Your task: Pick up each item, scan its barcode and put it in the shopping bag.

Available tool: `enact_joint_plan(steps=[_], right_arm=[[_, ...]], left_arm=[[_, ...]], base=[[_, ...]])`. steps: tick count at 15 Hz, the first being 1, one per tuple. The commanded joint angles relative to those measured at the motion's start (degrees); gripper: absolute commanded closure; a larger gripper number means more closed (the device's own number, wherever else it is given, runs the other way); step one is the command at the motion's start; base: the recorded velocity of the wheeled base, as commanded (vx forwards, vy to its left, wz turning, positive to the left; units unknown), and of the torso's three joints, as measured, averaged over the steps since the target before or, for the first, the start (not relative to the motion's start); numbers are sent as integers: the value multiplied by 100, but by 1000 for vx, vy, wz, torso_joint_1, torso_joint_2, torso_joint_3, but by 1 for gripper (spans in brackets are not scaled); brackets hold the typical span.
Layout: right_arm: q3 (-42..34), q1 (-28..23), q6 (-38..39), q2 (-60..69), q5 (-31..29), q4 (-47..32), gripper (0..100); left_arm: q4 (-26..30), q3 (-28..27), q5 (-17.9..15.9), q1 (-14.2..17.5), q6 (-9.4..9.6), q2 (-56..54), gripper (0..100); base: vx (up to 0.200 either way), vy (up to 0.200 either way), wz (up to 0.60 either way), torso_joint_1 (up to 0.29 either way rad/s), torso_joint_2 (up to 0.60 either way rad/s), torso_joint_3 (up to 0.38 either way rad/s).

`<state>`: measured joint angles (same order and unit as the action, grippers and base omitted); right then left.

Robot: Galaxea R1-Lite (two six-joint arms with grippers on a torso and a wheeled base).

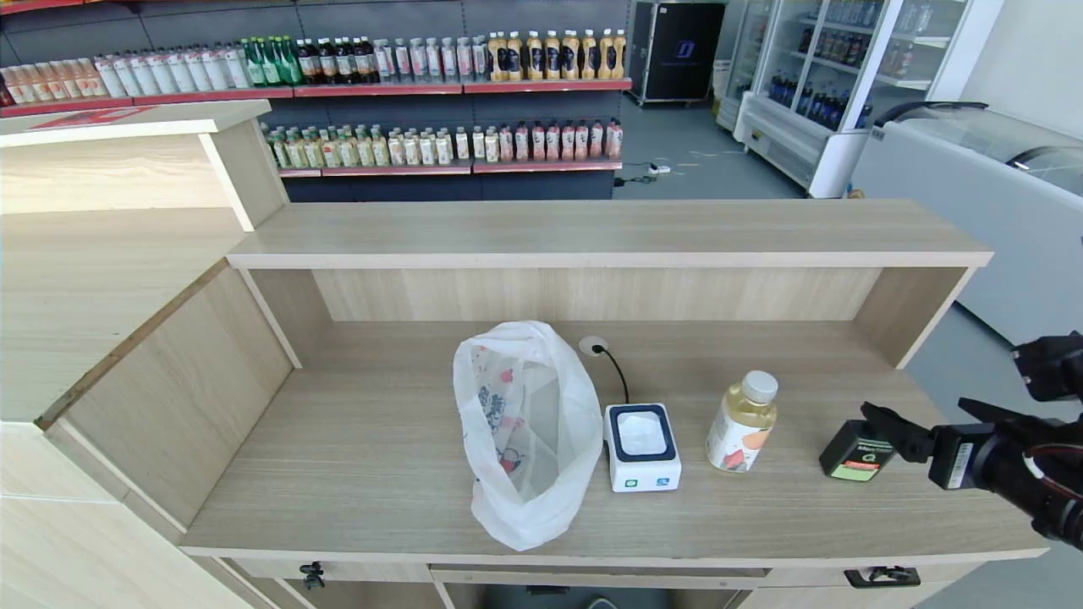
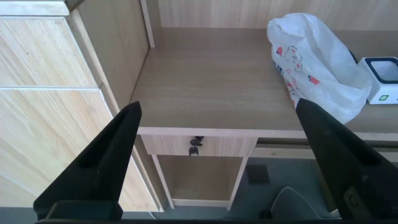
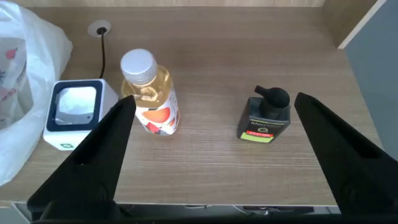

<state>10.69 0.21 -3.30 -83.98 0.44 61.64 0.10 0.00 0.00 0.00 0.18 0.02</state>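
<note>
Bag [image 1: 525,431] sits propped open mid-counter [image 1: 761,524] with the scanner [image 1: 641,446] just beside it, glass up, so I'd guess an item can go scan-then-drop in one short sweep. Juice bottle [image 1: 743,423] stands just right of the scanner, and the black bottle [image 1: 856,452] sits near the counter's right end. Right claw [image 3: 214,106] hangs by that end, spread wide, holding nothing (black bottle looks like the likely first pick). Left claw [image 2: 219,109] is wide open too, empty, off the front left corner. Side walls and the raised back ledge box things in; the front edge is open, with bare top there.
</note>
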Motion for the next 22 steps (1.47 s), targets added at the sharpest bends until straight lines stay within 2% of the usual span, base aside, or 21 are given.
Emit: enact_joint_plan(steps=[1, 3, 8, 11, 16, 22], right_arm=[[-14, -249, 5, -2333, -325, 1782, 0], [-181, -232, -4, -2773, -308, 2318, 0], [-58, 217, 5, -3045, -343, 2371, 0], [240, 419, 111, -3370, -571, 2388, 0], [1084, 770, 427, -3722, -457, 2379, 0], [1383, 1095, 471, -4126, -492, 2379, 0]], left_arm=[[-1, 0, 0, 0, -1, -2, 0], [-1, 0, 0, 0, -1, 6, 0], [-1, 0, 0, 0, 8, -2, 0], [-1, 0, 0, 0, -1, -2, 0], [-1, 0, 0, 0, -1, -2, 0], [-1, 0, 0, 0, -1, -2, 0]], base=[[0, 0, 0, 0, 0, 0], [0, 0, 0, 0, 0, 0], [0, 0, 0, 0, 0, 0], [0, 0, 0, 0, 0, 0], [0, 0, 0, 0, 0, 0], [0, 0, 0, 0, 0, 0]])
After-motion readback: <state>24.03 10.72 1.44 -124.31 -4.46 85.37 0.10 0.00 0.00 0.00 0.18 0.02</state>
